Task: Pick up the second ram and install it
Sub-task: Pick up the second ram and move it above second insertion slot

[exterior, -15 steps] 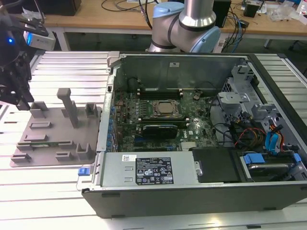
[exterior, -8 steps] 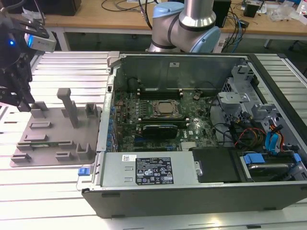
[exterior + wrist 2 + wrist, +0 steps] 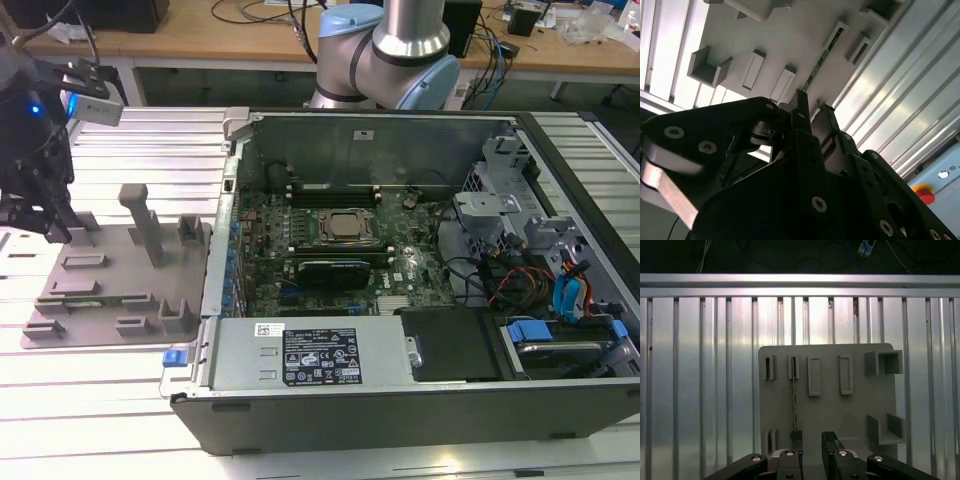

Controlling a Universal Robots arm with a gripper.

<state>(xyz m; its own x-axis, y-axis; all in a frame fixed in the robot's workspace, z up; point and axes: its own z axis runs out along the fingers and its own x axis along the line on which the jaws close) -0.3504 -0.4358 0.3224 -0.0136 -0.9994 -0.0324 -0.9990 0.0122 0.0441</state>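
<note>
The second ram (image 3: 794,395) is seen standing on edge in a narrow slot of the grey fixture plate (image 3: 850,410), which is laid on the ribbed aluminium counter (image 3: 700,370). In the first wrist view only its thin upper edge is presented, as a dark, speckled line. Its long axis is directed straight away from the gripper (image 3: 812,442), from just ahead of the fingertips toward the plate's far edge. The gripper is placed at the near end of the stick, with its closing direction set across the board's thin faces. The fingers (image 3: 796,440) are spread, a clear gap is kept between them, and nothing is pinched or touched. The stick's line is met by one finger rather than by the middle of the gap, so a slight sideways offset seems to exist, though part of it may be owed to the camera's slant. The same relation is shown in the second wrist view, where the second ram (image 3: 822,57) is seen edge-on beyond the spread gripper (image 3: 813,114) and apart from it. In the exterior view the gripper (image 3: 55,228) is hung over the end of the fixture plate (image 3: 125,272) toward the exterior view's left. The open computer case (image 3: 400,425), in which the memory slots are housed, is set well apart toward the exterior view's right.
</note>
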